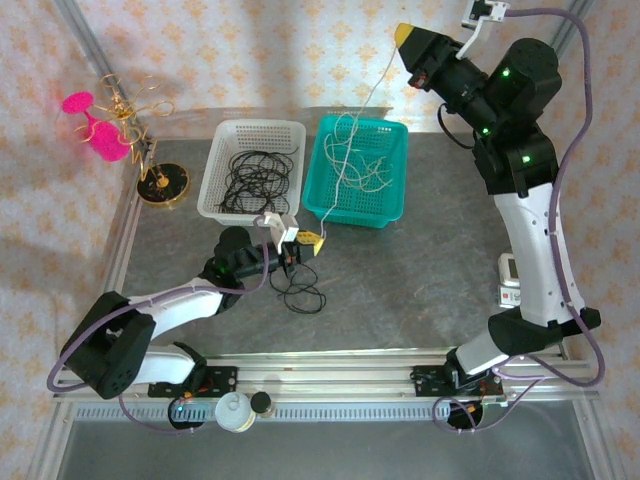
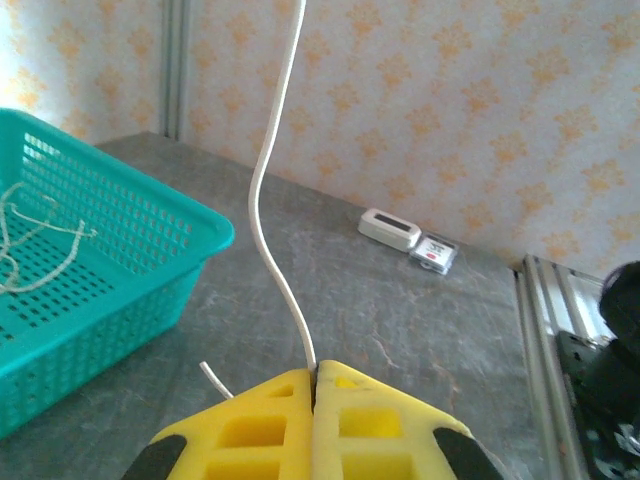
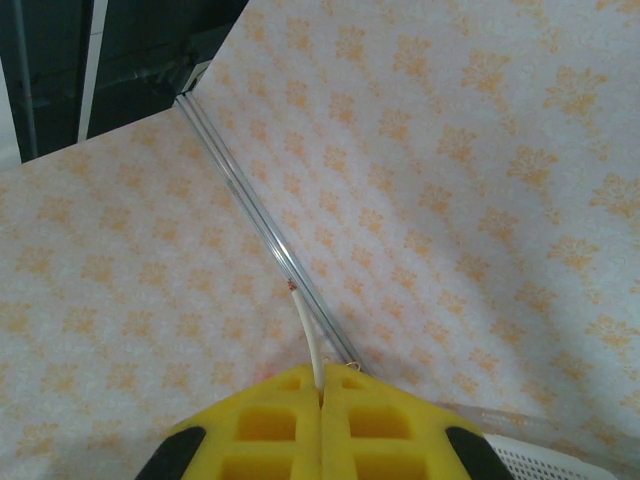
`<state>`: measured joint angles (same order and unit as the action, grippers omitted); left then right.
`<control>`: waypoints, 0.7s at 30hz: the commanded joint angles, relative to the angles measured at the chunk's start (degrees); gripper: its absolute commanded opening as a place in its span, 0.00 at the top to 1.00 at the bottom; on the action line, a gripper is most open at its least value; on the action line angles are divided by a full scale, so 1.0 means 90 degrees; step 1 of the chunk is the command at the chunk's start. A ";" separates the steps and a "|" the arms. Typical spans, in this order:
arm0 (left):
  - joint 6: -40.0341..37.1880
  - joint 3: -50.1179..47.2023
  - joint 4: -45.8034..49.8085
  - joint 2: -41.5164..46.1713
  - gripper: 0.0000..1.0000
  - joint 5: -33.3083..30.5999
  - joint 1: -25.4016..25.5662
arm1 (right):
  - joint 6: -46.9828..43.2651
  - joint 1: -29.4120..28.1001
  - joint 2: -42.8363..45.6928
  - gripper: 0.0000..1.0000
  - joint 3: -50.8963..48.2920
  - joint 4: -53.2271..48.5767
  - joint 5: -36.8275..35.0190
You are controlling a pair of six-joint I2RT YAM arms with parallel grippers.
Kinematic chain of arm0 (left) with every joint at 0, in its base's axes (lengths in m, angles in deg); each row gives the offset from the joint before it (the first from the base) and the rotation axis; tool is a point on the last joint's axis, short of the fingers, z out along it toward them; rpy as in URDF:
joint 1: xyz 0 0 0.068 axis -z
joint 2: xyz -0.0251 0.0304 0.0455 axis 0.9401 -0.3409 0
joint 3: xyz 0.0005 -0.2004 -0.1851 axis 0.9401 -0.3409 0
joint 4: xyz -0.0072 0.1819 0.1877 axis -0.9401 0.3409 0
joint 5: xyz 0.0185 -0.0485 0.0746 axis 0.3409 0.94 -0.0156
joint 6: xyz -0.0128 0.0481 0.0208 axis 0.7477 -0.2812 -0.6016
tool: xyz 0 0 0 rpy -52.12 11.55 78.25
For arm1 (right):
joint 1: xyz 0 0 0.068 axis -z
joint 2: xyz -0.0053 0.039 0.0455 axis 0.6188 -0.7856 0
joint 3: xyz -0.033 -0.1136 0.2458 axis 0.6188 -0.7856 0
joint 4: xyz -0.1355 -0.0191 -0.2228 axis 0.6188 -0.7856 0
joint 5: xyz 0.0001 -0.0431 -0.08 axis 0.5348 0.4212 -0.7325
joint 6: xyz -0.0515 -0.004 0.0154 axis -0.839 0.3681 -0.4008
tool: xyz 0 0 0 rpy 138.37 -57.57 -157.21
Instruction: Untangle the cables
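The left tool (image 1: 311,240) sits low over the counter (image 1: 420,280), just in front of the near left corner of the green basket (image 1: 395,190). It is clenched on a white cable (image 1: 372,92), and the left wrist view shows the cord pinched between its yellow fingers (image 2: 260,425) and rising past the basket's side. The right tool (image 1: 404,36) hangs high behind the basket's far right corner, clamped on the cable's other end. Between them the cable runs down over the basket, which holds more pale cords. A black cable (image 1: 300,290) lies in loose loops on the counter in front of the basket's near left corner. A white basket (image 1: 212,180) of black cords stands just left of the green one
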<state>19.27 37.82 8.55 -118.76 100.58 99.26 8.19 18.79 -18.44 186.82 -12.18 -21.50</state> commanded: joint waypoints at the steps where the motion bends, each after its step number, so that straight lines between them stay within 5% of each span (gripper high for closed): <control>1: -0.0189 0.0299 0.1018 0.0144 1.00 0.0563 -0.0022 | -0.0202 0.0031 0.0080 1.00 -0.0096 0.0331 0.0088; 9: -0.0103 0.0717 0.3669 0.0550 1.00 -0.0280 0.0151 | -0.0320 0.0379 -0.0017 1.00 -0.0543 0.0616 -0.0333; 21: -0.0032 0.0438 0.4083 0.0849 1.00 -0.0749 0.0524 | 0.0046 0.0437 -0.0250 1.00 -0.0523 0.1020 -0.0775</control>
<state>18.92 43.26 39.96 -111.74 94.64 103.36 8.06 22.04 -21.02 179.65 -9.21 -25.42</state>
